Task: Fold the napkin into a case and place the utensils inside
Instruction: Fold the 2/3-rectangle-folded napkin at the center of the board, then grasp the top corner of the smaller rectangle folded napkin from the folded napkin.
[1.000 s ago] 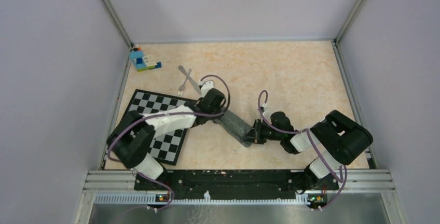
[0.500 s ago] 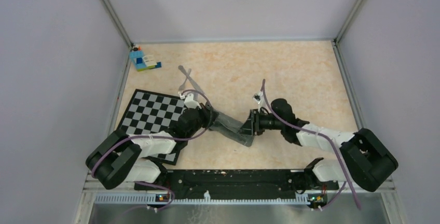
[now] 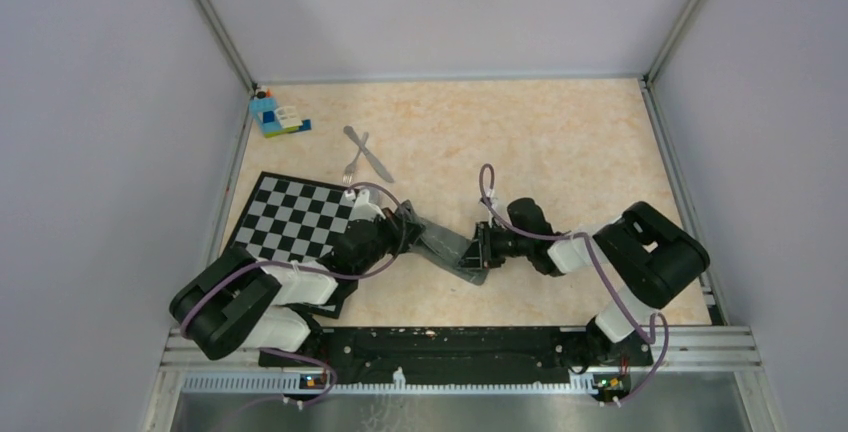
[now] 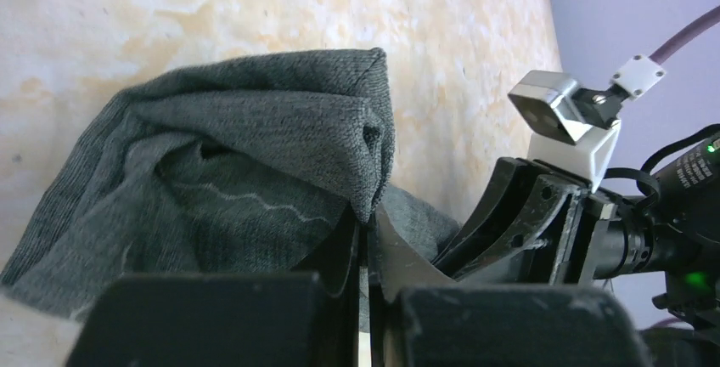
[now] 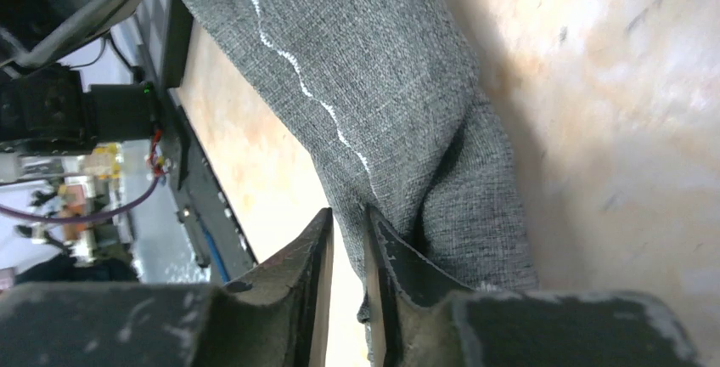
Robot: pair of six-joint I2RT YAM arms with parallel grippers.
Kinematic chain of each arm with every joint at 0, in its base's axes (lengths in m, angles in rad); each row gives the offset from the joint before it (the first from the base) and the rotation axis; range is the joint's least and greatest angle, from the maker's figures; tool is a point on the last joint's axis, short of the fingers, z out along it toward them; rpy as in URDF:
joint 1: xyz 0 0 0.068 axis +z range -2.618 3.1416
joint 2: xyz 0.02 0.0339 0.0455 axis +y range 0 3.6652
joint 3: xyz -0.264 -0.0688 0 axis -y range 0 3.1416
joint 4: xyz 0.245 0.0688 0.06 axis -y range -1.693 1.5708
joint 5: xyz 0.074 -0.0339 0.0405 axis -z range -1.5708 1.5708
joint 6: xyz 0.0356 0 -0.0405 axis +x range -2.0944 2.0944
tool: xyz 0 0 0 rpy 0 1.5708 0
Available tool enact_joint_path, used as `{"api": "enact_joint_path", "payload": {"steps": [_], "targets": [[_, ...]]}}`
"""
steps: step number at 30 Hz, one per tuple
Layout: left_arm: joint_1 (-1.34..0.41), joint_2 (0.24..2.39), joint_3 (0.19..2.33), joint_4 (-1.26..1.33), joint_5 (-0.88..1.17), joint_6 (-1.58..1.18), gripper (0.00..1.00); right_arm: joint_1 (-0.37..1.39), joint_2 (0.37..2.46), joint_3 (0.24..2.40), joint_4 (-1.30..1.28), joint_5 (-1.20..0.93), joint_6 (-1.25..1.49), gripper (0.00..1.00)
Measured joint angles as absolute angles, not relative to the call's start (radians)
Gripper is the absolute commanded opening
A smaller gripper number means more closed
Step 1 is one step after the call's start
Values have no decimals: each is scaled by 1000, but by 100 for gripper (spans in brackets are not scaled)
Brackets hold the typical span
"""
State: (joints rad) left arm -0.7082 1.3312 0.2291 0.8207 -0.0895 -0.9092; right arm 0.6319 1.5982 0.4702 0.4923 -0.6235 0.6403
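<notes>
Left hand (image 4: 366,224): fingers pressed together, pinching a folded corner of the napkin (image 4: 255,155) and holding it raised off the table (image 3: 560,142). Right hand (image 5: 348,235): fingers narrowly parted, bare table showing in the gap; the cloth lies against the outer face of 1 finger, apparently not between the 2.

The napkin sits between the 2 hands, just right of the checkered mat (image 3: 290,217), as a bunched strip.

Risks:
- The pinch takes only a slim edge, so a pull may slip it free.
- With the far end loose, the strip may drag and the fold collapse.

The cloth is soft, dark grey weave with a wavy white stitch line. The utensils (image 3: 360,155), thin polished metal, lie crossed beyond the mat, well apart.
</notes>
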Motion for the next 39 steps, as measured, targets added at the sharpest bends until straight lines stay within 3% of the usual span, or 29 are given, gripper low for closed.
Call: {"api": "enact_joint_path", "payload": {"steps": [8,13,22,30,35,39], "targets": [[-708,1328,210,768,-30,-967,20,632,1566,268,760,-518,711,17],[-708,1228,208,591,14,-1001,45,627,1500,218,762,-444,725,15],[-708,1198,270,346,132,-1061,57,617,1430,162,764,-348,749,12],[-674,1340,398,262,133,-1066,51,612,1295,96,704,-274,765,13],[-659,1528,570,259,113,-1022,40,613,1215,86,625,-235,766,13],[-655,1661,699,262,104,-976,42,626,1208,85,614,-213,782,13]]}}
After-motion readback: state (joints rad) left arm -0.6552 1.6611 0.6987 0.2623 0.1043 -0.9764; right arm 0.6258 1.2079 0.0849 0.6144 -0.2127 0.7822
